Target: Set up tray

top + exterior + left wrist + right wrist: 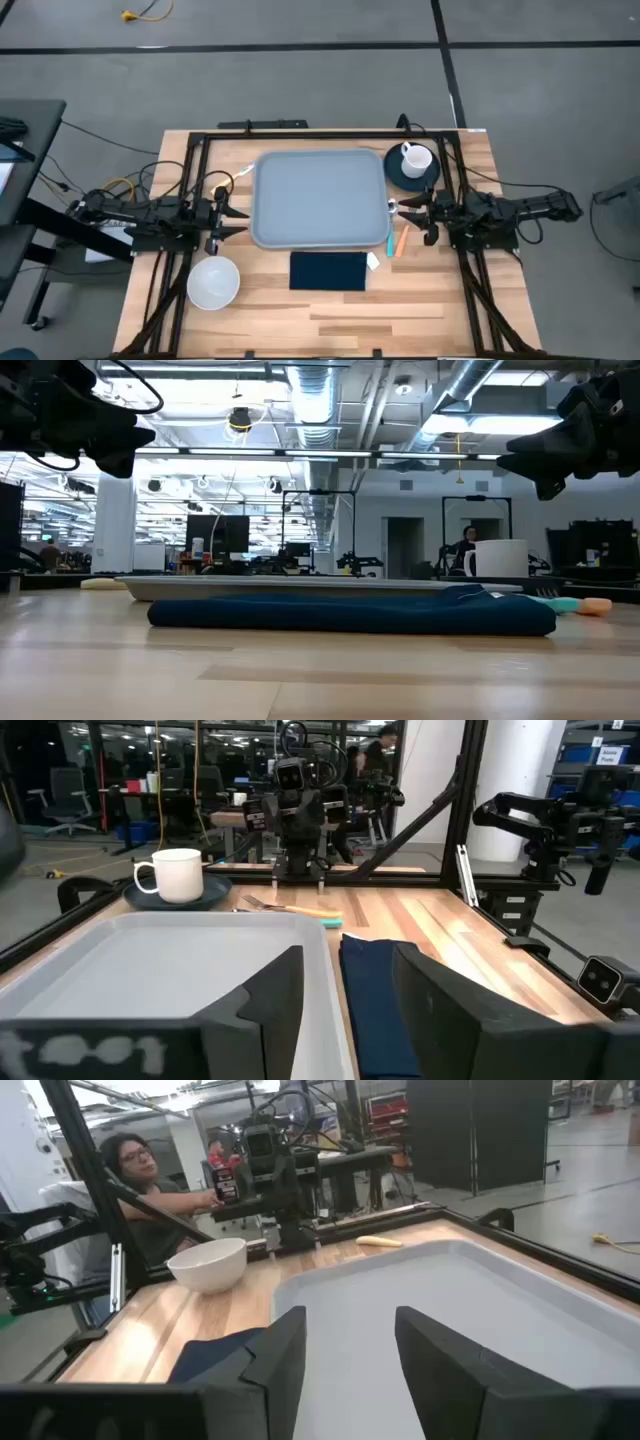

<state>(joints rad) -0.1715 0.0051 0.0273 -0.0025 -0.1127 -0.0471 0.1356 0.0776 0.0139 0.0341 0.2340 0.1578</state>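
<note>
High view: the tray (320, 198) is being shown lying flat in the middle of the wooden table (330, 310), inside the black frame. It is being flanked by the two arms, one at each short end. The left gripper (236, 212) is being held just off the tray's left rim, and the right gripper (402, 208) is being held just off its right rim. In the left wrist view, the left gripper's fingers (262, 992) are being seen spread apart above the tray's near corner, with nothing between them. In the right wrist view, the right gripper's fingers (282, 1348) are likewise being seen parted over the tray's edge, gripping nothing.

A dark navy cloth (328, 271) is being seen lying just in front of the tray, near its front rim. A white bowl (212, 282) is being seen on the table to the front left of the tray. A white mug (416, 158) is being carried on a dark saucer (411, 170) at the tray's rear right corner. Cutlery with coloured handles (398, 243) is being seen lying between the tray's right rim and the right arm. A seated person (145, 1180) is being caught beyond the table in the right wrist view.
</note>
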